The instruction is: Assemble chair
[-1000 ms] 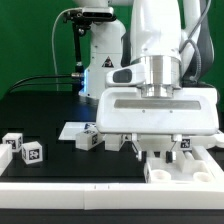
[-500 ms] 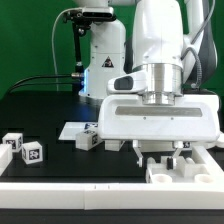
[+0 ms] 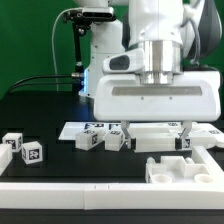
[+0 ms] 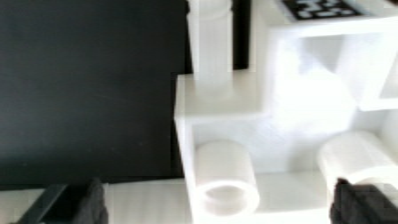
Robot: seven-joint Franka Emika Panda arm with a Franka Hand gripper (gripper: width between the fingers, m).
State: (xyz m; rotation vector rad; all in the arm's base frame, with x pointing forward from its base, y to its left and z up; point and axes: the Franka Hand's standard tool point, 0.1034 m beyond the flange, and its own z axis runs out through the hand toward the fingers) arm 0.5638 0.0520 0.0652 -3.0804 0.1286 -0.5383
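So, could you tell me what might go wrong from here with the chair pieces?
1. The open fingers are above the white chair piece; if they come down crookedly, one could catch it and drag it out of place.
2. A small tagged block sits close beside that piece on the exterior view's left; a sideways move might knock it.

no legible text, coded tags (image 3: 33, 153) on chair pieces (image 3: 180, 172)
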